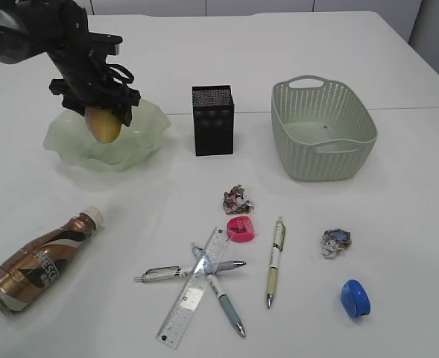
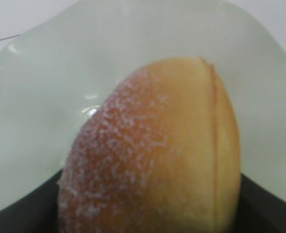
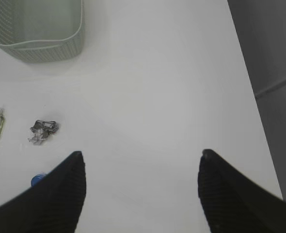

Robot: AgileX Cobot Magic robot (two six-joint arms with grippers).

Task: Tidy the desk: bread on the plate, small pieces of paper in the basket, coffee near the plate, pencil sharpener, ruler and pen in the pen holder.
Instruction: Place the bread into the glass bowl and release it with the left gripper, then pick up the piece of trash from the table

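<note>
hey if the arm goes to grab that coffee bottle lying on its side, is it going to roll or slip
Probably apt to roll: the coffee bottle is round and lies on its side on the smooth white table, so a nudge across its length could send it rolling. Its glossy wrap looks slick, so a light pinch might slip. It looks capped, and may be heavy for its size if full.

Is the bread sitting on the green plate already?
Cannot tell. In the exterior view the left pincer is open around the bread at the plate, but in the left wrist view the bread's lower end is hidden.
</note>
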